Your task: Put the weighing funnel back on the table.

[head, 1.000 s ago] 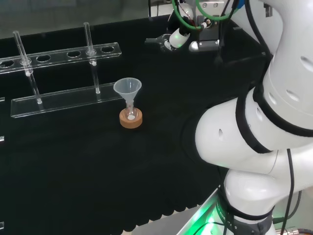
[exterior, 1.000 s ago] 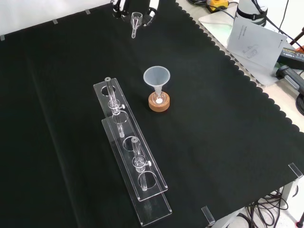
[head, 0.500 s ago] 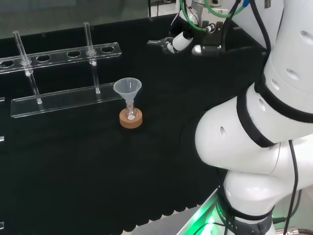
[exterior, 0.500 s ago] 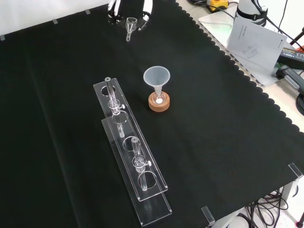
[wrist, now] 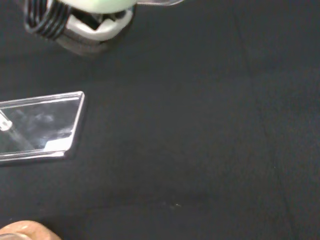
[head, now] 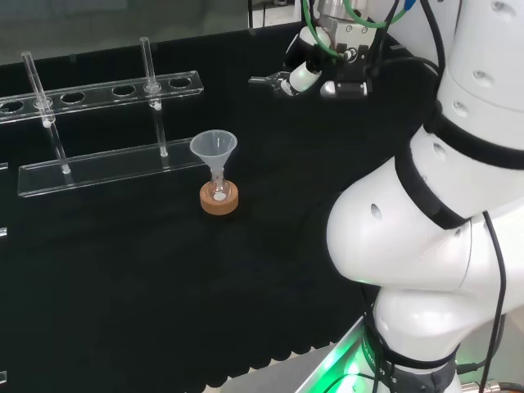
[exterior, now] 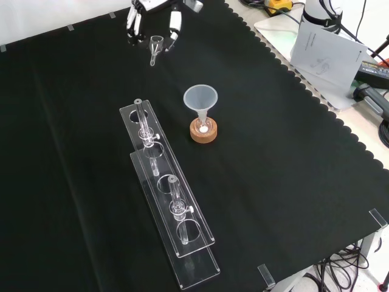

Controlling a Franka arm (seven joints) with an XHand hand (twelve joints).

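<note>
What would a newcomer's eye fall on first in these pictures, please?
Probably the arm's big white links at the head view's right. Next, at the front view's top, the robot hand holding the small clear weighing funnel over the black cloth. Mid-cloth, the funnel stands in a flask on a cork ring, beside a clear test tube rack.

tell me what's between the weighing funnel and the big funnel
Bare black cloth lies between the weighing funnel and the funnel, as the front view shows.
</note>
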